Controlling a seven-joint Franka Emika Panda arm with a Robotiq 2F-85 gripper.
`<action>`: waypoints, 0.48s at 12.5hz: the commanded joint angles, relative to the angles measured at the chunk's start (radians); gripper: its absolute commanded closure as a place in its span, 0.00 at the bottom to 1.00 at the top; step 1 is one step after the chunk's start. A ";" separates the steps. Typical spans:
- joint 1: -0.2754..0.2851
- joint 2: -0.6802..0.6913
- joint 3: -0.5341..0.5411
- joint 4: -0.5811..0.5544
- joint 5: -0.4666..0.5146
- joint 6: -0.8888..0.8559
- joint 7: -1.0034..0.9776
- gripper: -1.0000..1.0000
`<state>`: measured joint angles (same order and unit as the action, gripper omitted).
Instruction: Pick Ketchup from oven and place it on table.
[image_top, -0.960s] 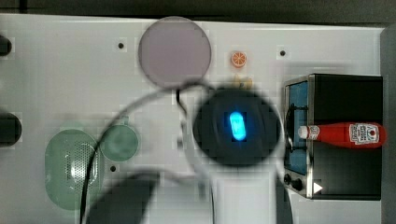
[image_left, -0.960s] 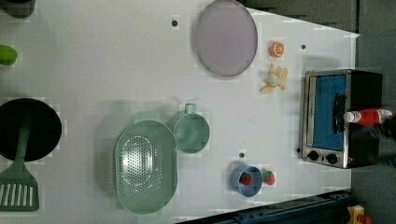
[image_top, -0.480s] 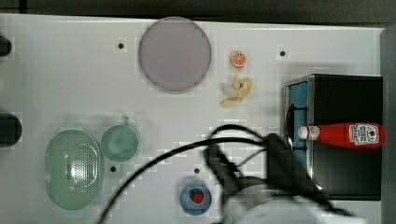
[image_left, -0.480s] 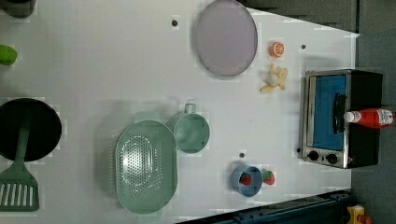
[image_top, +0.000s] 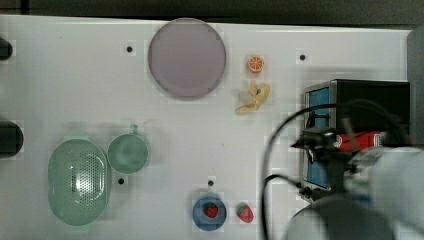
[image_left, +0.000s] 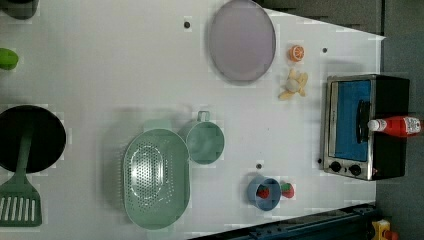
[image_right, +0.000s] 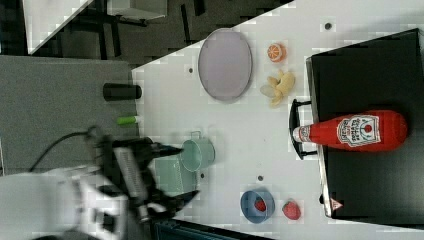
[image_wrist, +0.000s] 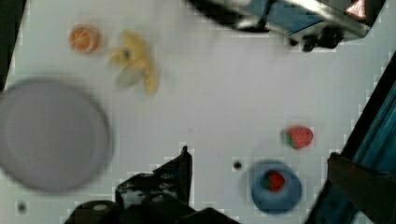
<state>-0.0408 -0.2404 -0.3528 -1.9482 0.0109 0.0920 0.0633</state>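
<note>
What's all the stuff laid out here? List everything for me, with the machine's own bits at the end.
Ketchup: 1, red with white cap, lying on top of the oven
oven: 1, black and silver, blue door, right edge of the left view
table: 1, white
plate: 1, lilac
orange slice: 1, orange
banana: 1, yellow, peeled
colander: 1, green
cup: 1, green
bowl: 1, blue, strawberry inside
strawberry: 1, red, beside the bowl
pan: 1, black
spatula: 1, green
gripper: 1, black, open
</note>
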 joint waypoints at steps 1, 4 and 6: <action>-0.018 0.032 -0.077 -0.010 -0.020 0.100 -0.021 0.00; -0.023 0.143 -0.152 -0.010 -0.020 0.243 -0.021 0.00; -0.027 0.222 -0.201 -0.006 -0.019 0.339 -0.021 0.00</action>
<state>-0.0668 -0.0490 -0.5488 -1.9619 -0.0082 0.4072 0.0632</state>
